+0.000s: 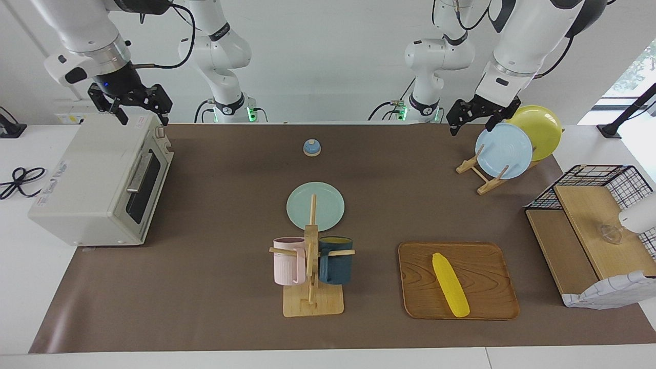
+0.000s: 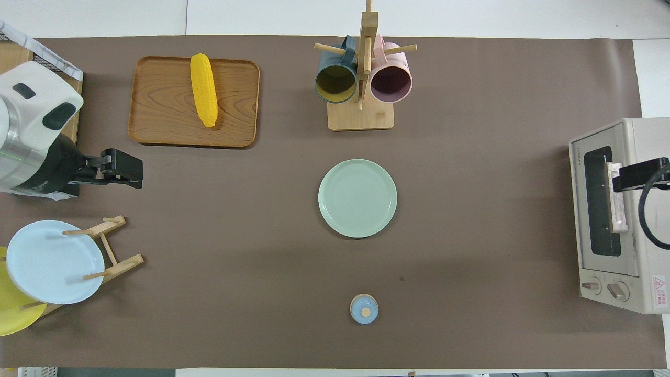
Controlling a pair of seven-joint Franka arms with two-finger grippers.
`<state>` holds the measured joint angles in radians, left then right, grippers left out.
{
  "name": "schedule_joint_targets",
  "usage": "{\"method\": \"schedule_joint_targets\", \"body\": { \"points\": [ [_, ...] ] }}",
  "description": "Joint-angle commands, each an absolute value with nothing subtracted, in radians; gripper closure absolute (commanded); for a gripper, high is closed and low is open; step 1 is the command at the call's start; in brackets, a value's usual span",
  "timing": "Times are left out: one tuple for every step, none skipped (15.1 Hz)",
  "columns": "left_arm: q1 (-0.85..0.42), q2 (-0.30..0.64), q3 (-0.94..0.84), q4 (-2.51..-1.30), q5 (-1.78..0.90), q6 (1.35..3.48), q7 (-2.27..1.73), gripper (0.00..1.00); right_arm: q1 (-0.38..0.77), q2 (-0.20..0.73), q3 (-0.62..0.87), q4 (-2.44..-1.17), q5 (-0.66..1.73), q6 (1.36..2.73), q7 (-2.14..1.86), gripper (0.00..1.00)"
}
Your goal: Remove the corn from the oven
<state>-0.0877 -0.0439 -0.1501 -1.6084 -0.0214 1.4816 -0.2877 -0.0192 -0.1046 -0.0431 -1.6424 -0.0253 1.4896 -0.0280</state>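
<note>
The corn (image 1: 450, 285) lies on a wooden tray (image 1: 487, 271) toward the left arm's end of the table, away from the robots; it also shows in the overhead view (image 2: 203, 90). The off-white oven (image 1: 97, 179) stands at the right arm's end with its door closed (image 2: 617, 214). My right gripper (image 1: 143, 115) is open and empty, raised over the oven's top edge near the door. My left gripper (image 1: 472, 125) is open and empty, raised over the mat beside the plate rack (image 2: 133, 170).
A wooden mug tree (image 1: 311, 302) holds a pink and a dark blue mug. A pale green plate (image 1: 328, 205) lies mid-table, and a small blue bell (image 1: 311, 147) sits nearer the robots. A rack holds a blue plate (image 1: 505, 151) and a yellow plate. A wire shelf (image 1: 589, 225) stands at the left arm's end.
</note>
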Motion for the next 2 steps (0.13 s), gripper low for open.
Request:
{"method": "schedule_joint_targets", "body": {
  "points": [
    [-0.091,-0.043,-0.143,-1.600,-0.032,1.482,-0.276,0.00,-0.029,-0.103,-0.040,-1.635,-0.018,1.479,-0.025,0.00],
    [-0.091,-0.043,-0.143,-1.600,-0.032,1.482,-0.276,0.00,-0.031,-0.103,-0.040,-1.635,-0.018,1.477,-0.025,0.00]
  ]
}}
